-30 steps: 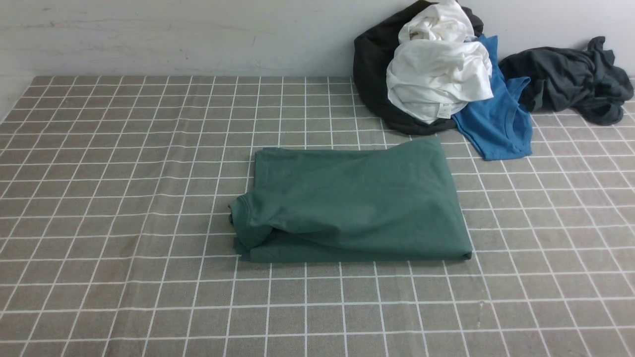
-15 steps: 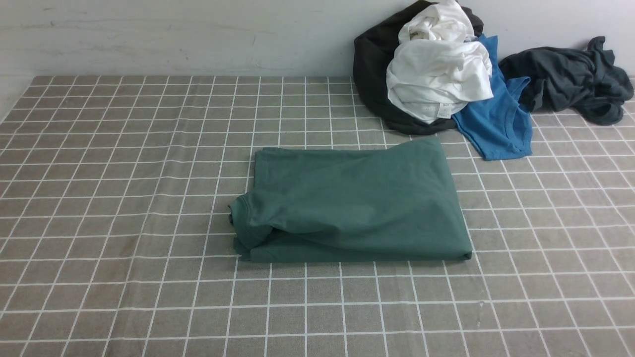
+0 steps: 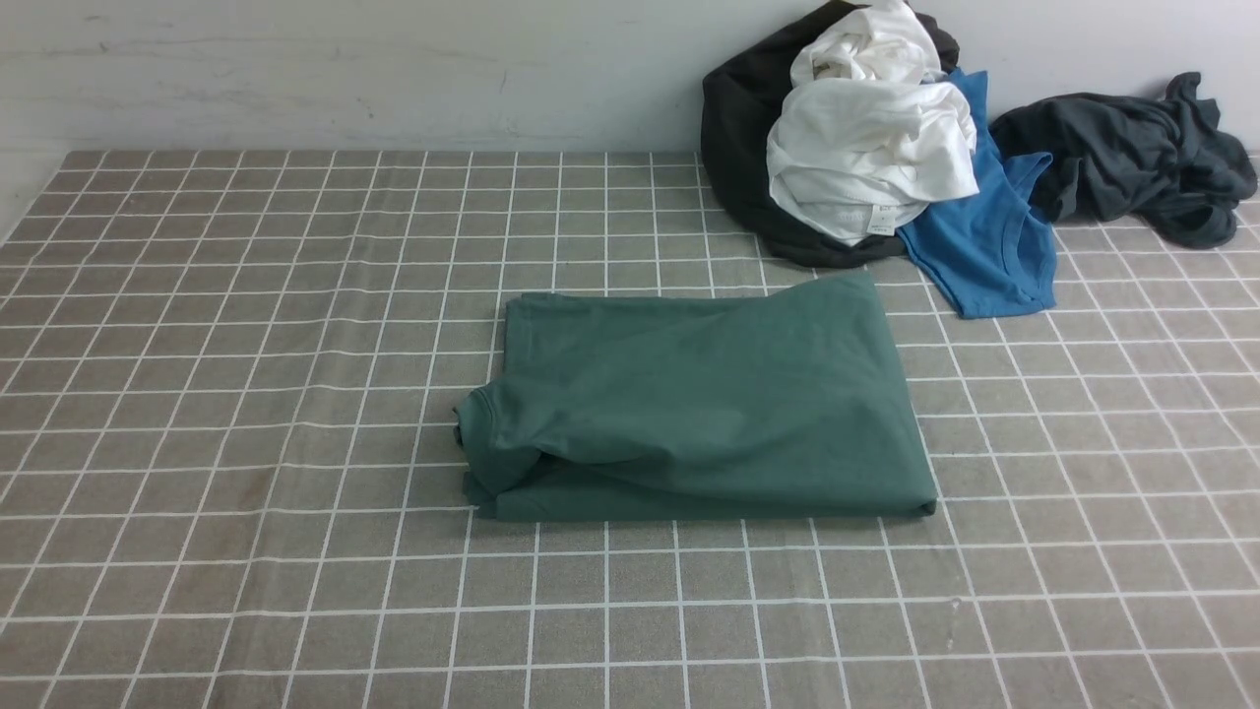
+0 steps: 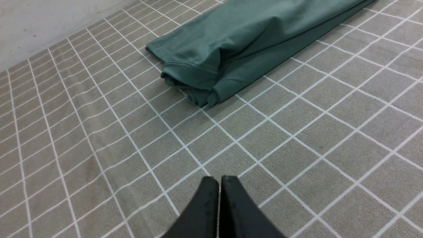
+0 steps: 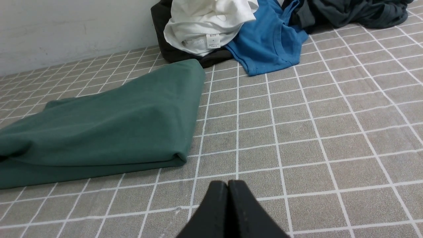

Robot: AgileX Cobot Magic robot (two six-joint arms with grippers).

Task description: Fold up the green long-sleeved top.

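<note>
The left claw point(image 4: 219, 180) has its two black fingers pressed together with nothing between them, and it hangs over bare checked tablecloth point(image 4: 99, 138). The green top point(image 4: 231, 49) lies ahead of this claw and well apart from it, folded into a flat packet; the end nearest the left claw is the bunched one, where a ribbed hem and rolled layers stack up on each other. In the front view neither claw shows, and the green top point(image 3: 699, 404) sits as a rough rectangle in the middle of the tablecloth point(image 3: 246, 394), its lumpy end toward the left arm's side and its smooth folded edge toward the right arm's side. The right claw point(image 5: 228, 185) is also closed tight on nothing, above bare cloth. From it, the green top point(image 5: 115, 122) lies ahead and off to the side, near but not touching, with its neat folded corner the closest part. Farther ahead of the right claw, against the pale wall point(image 5: 66, 29), is a heap of other clothes: a white shirt point(image 5: 211, 19) with a size label resting on a black garment point(image 5: 172, 53), a blue T-shirt point(image 5: 267, 43) beside them, and a dark grey garment point(image 5: 350, 11) beyond that, all well apart from the claw.
</note>
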